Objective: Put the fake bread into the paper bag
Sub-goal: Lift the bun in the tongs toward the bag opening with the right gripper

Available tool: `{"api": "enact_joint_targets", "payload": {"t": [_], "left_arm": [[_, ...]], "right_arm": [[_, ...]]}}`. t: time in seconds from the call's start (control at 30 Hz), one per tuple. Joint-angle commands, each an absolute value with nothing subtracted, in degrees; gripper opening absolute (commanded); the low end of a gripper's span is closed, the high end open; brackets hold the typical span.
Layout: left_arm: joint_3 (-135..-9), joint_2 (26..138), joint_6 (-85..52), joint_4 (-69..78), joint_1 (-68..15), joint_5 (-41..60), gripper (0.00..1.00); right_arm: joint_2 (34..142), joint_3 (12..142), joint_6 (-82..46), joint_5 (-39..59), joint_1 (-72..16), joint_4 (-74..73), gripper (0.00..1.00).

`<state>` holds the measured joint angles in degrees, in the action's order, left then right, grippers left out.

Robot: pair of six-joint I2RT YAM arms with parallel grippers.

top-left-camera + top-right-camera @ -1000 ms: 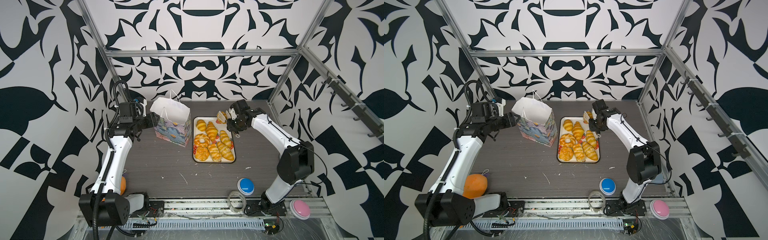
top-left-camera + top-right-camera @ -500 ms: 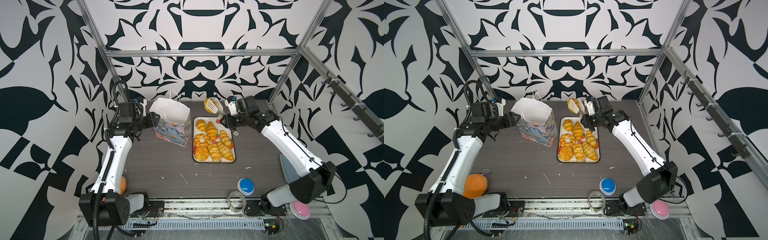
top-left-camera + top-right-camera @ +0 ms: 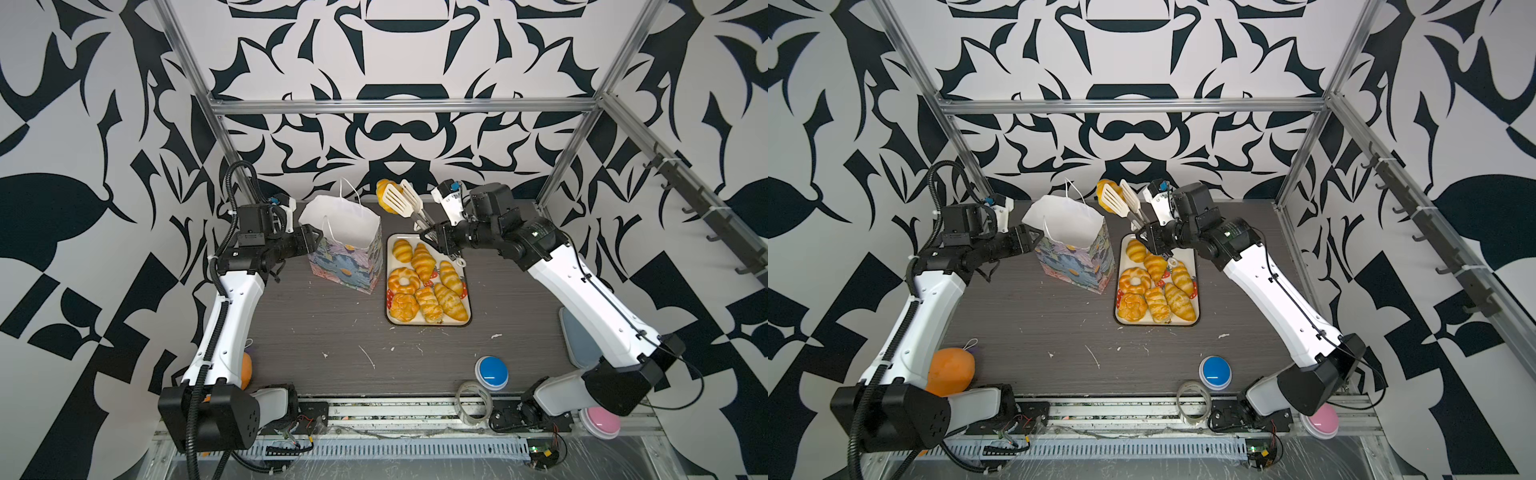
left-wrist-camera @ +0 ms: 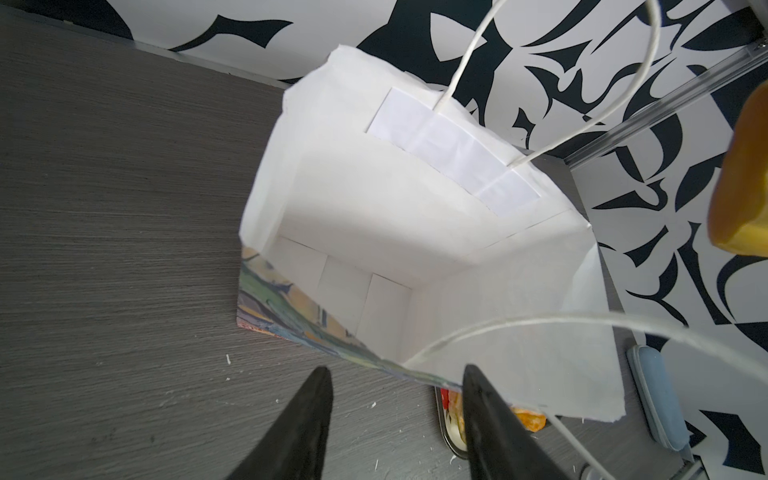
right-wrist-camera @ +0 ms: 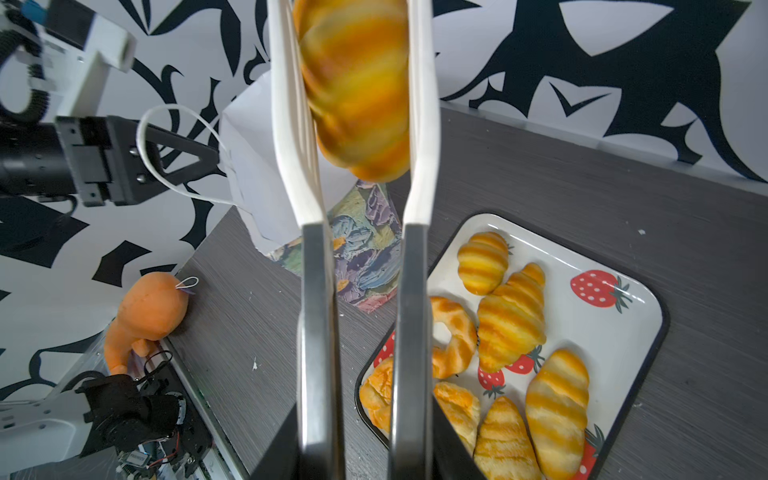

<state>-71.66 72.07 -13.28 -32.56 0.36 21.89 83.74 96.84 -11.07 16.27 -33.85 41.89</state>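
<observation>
**Fake bread [image 3: 383, 189] held up in tongs [image 3: 402, 203] beside the paper bag [image 3: 347, 232]**

The right hand [image 3: 434, 240] was shut tight on the metal handles of the tongs. The two flat white ends of the tongs squeezed one striped piece of fake bread between them. That piece was up in the air near the back wall. It hung just beside the top of the paper bag, on the side where the tray [image 5: 552, 257] was. In both top views it was not yet over the bag's mouth. In the right wrist view the piece looked blurry.

Seven more pieces of fake bread lay on the tray. One was a ring, one was a round bun, and the others were striped loaves and croissants. The tray was white with red strawberries on it. It sat flat on the dark desk [image 3: 332, 324], just beside the bag.

The paper bag stood upright on the desk with its mouth wide open. It had flowers on the outside and was white inside. The left wrist view looked straight down to its white bottom.

The left hand [image 3: 313, 242] was about half open. It was at the bag's rim, on the side away from the tray. Its two black fingers [image 4: 307, 424] stood apart, and the rim and a thin white cord handle ran between them. They were not pinching anything. I could not tell if a finger touched the paper.

An orange toy [image 3: 951, 370] lay at the front of the desk by the left arm.
</observation>
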Motion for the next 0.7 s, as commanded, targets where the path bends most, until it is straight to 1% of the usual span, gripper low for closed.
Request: {"api": "enact_joint_targets", "payload": {"t": [0.0, 0.03, 0.3, 0.67], "left_arm": [[-72.4, 72.6, -12.7, -34.2, 0.4, 23.6, 0.53], [-72.5, 74.5, -12.8, -34.1, 0.4, 23.7, 0.54], [-72.6, 75.2, -13.5, -34.1, 0.1, 22.9, 0.54], [-71.8, 73.5, -13.6, -32.7, 0.0, 23.7, 0.54]], "right_arm": [[83.8, 101.0, -9.3, 16.3, -35.4, 39.5, 0.38], [84.1, 101.4, -9.2, 16.2, -35.8, 39.5, 0.38], [87.2, 103.9, -8.8, 16.3, -39.1, 38.4, 0.38], [91.2, 106.0, -9.3, 17.5, -41.2, 38.6, 0.38]]}}
